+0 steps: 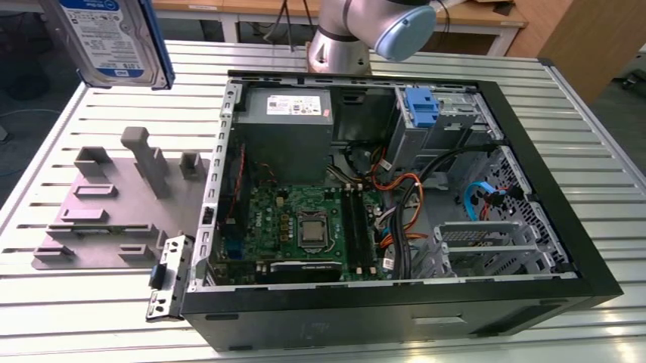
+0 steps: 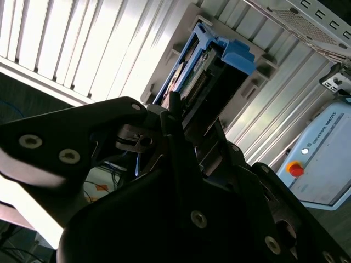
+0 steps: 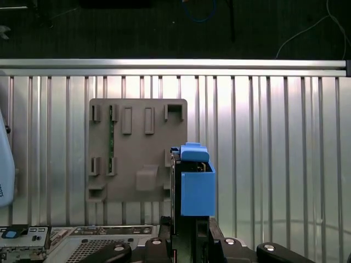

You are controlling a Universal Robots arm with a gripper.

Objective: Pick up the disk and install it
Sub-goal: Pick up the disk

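The disk (image 1: 106, 41), a silver drive with a white-and-blue label in a blue carrier frame, hangs high above the table at the exterior view's far left. In the first wrist view the disk (image 3: 194, 186) sticks out from my gripper (image 3: 189, 222), which is shut on it, above the grey fixture plate (image 3: 137, 148). The second wrist view shows the disk (image 2: 205, 74) edge-on beyond the black gripper (image 2: 186, 137). The open computer case (image 1: 565, 189) lies at the exterior view's right.
The grey fixture plate (image 1: 121, 204) with upright pegs lies on the slatted table left of the case. Inside the case are a power-supply box (image 1: 287, 106), a motherboard (image 1: 302, 223), cables, and another blue carrier (image 1: 419, 106) in the drive bay. The arm's base (image 1: 338, 45) stands behind the case.
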